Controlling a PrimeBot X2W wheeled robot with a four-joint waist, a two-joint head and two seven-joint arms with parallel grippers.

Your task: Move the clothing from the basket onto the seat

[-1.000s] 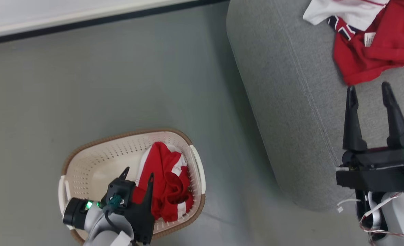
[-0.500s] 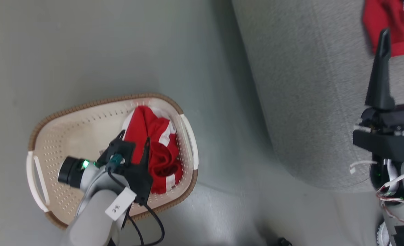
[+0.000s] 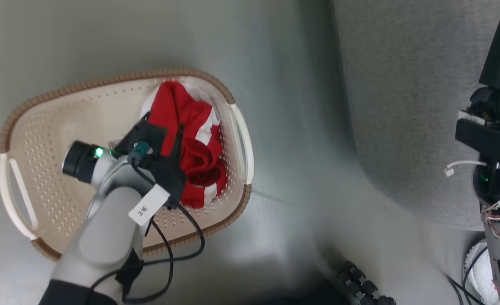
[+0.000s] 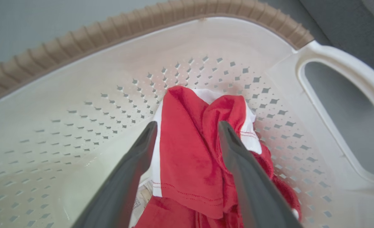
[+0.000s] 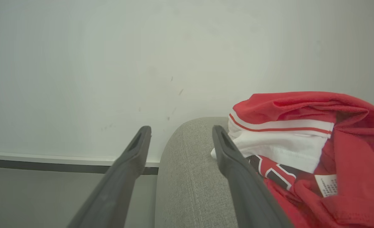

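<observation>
Left gripper [image 4: 187, 124] gapes wide astride crumpled red, white-trimmed clothing [image 4: 187, 164]; nothing clamped; cream perforated basket [image 4: 79, 104] around it.

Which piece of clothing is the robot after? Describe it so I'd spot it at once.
Find the cream basket on the floor. Crumpled inside lies a red garment with white stripes, between the open fingers of the left hand. The other red garment, with dark lettering, lies on the grey seat.
</observation>
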